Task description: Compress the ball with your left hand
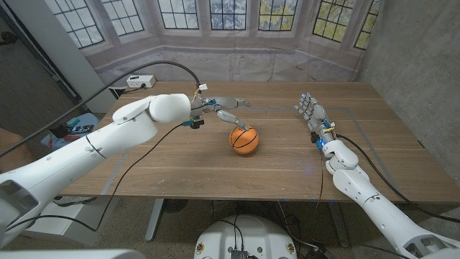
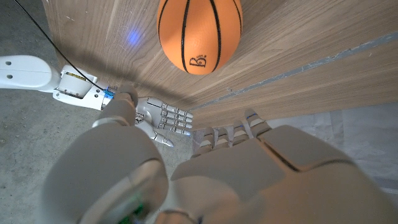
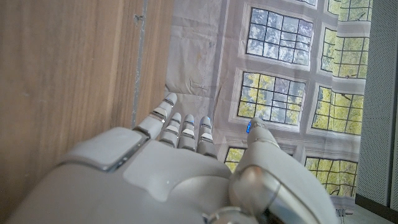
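I see left hand near ball mid-table, fingers apart, holding nothing; right hand fingers extended, empty.

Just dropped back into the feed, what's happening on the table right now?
The left hand hovers just behind the orange basketball, fingers apart and holding nothing; from the head view it is hard to tell whether a fingertip touches the ball, and no squeeze shows yet. The ball sits near the middle of the wooden table. The right hand waits off to the right side, fingers extended, holding nothing.
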Tool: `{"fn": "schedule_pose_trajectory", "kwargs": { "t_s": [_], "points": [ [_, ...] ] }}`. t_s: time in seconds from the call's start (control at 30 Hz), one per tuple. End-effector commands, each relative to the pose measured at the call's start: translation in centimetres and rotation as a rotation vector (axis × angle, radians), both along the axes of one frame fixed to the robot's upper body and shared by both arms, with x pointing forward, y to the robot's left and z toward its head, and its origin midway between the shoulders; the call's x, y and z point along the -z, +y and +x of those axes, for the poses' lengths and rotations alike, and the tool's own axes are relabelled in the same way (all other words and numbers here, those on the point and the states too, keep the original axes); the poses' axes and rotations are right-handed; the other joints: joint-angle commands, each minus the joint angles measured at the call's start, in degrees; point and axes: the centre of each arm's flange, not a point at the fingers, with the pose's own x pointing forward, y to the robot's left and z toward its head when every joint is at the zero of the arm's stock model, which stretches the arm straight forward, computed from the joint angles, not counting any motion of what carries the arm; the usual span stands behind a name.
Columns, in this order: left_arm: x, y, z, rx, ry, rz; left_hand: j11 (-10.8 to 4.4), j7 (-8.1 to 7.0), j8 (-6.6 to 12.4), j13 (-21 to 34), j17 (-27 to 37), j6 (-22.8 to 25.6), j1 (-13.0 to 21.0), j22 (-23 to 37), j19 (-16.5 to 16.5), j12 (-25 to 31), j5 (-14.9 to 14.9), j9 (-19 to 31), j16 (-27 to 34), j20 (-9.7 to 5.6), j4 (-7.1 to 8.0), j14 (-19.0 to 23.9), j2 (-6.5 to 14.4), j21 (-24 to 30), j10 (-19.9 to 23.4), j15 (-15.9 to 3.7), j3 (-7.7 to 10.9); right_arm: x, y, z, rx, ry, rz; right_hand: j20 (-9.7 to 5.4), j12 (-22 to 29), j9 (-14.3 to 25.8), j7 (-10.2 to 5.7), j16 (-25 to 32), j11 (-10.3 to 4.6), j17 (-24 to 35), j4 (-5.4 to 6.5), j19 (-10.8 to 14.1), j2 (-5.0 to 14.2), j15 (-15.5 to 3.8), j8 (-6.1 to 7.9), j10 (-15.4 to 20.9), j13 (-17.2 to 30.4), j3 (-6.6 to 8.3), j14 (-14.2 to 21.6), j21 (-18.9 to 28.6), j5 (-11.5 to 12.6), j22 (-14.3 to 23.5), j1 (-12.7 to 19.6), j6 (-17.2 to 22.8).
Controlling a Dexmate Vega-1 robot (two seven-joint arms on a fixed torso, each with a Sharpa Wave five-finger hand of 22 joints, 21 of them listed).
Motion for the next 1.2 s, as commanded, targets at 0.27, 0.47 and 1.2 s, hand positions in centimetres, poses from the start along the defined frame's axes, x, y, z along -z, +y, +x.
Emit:
{"fn": "schedule_pose_trajectory", "kwargs": {
  "t_s": [0.27,0.47,1.2],
  "points": [
    [-0.6,-1.8,-0.5,-0.064,0.01,0.124,0.98,0.02,-0.32,0.92,0.33,-3.86,1.56,0.47,-1.64,-0.15,0.39,0.2,0.03,0.49,0.53,-2.39,0.68,-0.02,-2.97,1.16,-0.27,1.1,-0.9,-0.8,0.001,0.008,0.043,0.46,0.32,0.35,0.04,0.27,0.51,0.09,-0.44,0.25,-0.03,0.51,0.15,-0.15,0.3,0.3,-0.1,0.39,0.0,0.28,0.68,0.61],
    [-0.6,-2.3,-0.9,-0.07,0.003,0.154,1.8,0.29,-0.26,1.3,0.4,-5.69,2.27,0.64,-2.66,-0.1,0.4,0.18,0.09,1.04,0.61,-3.62,1.16,0.0,-4.39,1.74,-0.36,1.3,-1.3,-1.0,0.005,0.01,0.055,0.54,0.34,0.36,0.05,0.28,0.5,0.1,-0.45,0.2,-0.04,0.49,0.13,-0.15,0.3,0.3,-0.09,0.37,-0.01,0.28,0.69,0.62],
    [0.0,-2.6,0.3,-0.12,-0.001,0.239,1.73,-0.07,0.49,2.09,0.4,-7.2,4.06,0.82,-3.97,0.57,0.3,0.07,0.41,1.3,0.5,-5.18,1.4,0.43,-6.05,2.19,-0.91,1.8,-2.2,-1.4,0.01,0.022,0.077,0.88,0.37,0.38,0.16,0.31,0.6,0.21,-0.28,0.42,-0.4,0.71,0.04,-0.21,0.31,-0.02,-0.11,0.45,-0.08,0.3,0.18,0.62]
  ]
}}
